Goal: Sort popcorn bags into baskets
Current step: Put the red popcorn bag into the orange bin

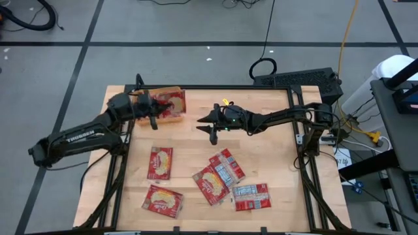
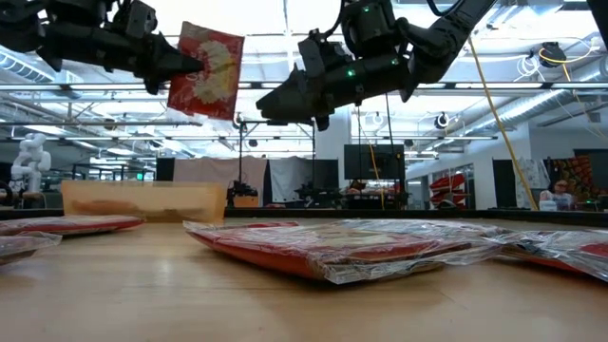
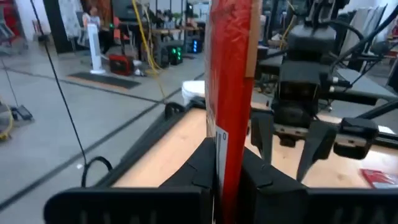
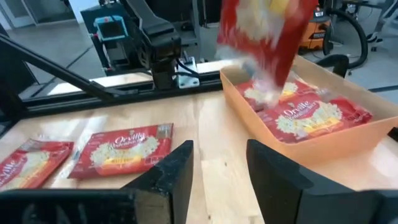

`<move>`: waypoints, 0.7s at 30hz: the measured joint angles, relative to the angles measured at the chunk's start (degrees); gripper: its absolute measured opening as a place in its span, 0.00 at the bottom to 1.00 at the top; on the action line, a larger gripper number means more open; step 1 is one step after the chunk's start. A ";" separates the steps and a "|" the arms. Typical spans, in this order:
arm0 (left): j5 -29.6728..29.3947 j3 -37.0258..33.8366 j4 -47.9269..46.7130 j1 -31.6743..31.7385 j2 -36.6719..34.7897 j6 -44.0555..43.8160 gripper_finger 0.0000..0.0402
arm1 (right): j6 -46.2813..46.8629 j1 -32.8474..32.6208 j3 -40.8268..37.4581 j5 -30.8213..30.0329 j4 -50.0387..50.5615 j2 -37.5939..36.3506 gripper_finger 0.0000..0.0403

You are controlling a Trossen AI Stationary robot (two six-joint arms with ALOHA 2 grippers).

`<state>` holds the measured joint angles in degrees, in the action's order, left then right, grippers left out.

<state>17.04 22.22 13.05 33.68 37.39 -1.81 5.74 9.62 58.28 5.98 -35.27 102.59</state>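
My left gripper [image 2: 180, 65] is shut on a red popcorn bag [image 2: 207, 71] and holds it high above the orange bin [image 2: 142, 201] at the table's far left. The bin [image 4: 323, 148] has red bags lying flat in it [image 4: 314, 118]. My right gripper [image 1: 212, 125] hovers open and empty over the middle of the table, to the right of the bin; its fingers [image 4: 177, 171] stand apart. Several more bags lie flat on the table's near half [image 1: 160, 162], [image 1: 163, 200], [image 1: 219, 175], [image 1: 251, 196]. My left gripper pinches the bag's edge [image 3: 225, 155] between its two fingers [image 3: 202, 168]. The fingers come about level from the table's left side. The bag is lifted clear, stands on edge, a little tilted, and reaches away from the fingers over the bin [image 1: 176, 91].
Black frame rails run along the table's left and right sides [image 1: 307, 163]. A keyboard [image 1: 297, 79] lies just beyond the far right corner. Bare wood lies between the bin and the loose bags [image 1: 189, 140].
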 joint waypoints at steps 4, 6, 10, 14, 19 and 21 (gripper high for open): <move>3.40 -0.06 -2.42 4.87 -2.16 1.21 0.04 | 0.47 -0.38 -0.02 -0.04 1.41 0.00 0.36; 5.35 -0.09 -2.75 7.12 -2.76 1.12 0.04 | 0.94 -0.75 -0.02 0.00 1.24 0.00 0.36; 9.41 -0.09 -3.39 10.51 -3.77 0.67 0.06 | 0.99 -1.93 -0.02 0.00 1.34 0.00 0.36; 10.08 -0.09 -4.74 13.68 -4.27 1.29 0.07 | 0.48 -3.06 -0.02 0.01 1.31 0.00 0.36; 10.15 -0.09 -7.47 18.20 -4.50 1.32 0.04 | -0.93 -4.13 -0.02 0.02 1.34 0.00 0.36; 10.09 -0.09 -9.56 20.23 -4.58 1.32 0.05 | -1.51 -4.41 -0.02 0.02 1.59 0.00 0.36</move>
<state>27.13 22.13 3.49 53.91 32.82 -0.49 4.22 5.21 58.26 6.00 -33.68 102.59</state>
